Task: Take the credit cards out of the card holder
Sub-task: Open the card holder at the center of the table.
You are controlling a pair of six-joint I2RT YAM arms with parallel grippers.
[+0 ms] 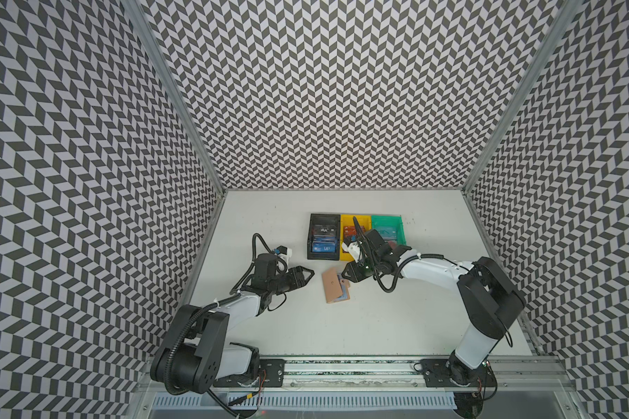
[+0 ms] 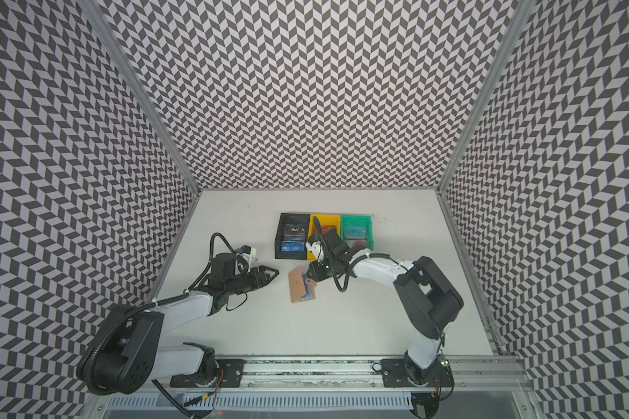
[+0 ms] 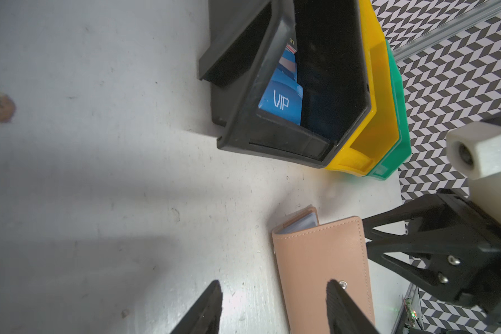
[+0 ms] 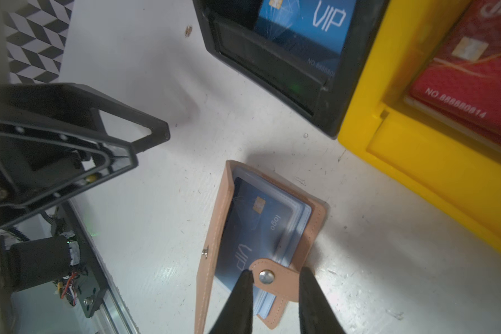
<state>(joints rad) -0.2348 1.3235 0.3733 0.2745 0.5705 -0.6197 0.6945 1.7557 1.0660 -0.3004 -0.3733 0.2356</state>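
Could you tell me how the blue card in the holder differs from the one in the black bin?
The holder card sits in a clear sleeve under the snap tab; the bin card lies bare in the black bin. The holder card looks darker blue, the bin card brighter. Both say VIP, with chips.

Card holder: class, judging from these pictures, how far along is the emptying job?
Done: cards lie in the black bin, yellow bin and green bin. In hand: the right gripper straddles the card holder's snap tab, jaws apart, gripping nothing yet; the left gripper is open beside it. Left: at least a blue VIP card sits in the sleeves.
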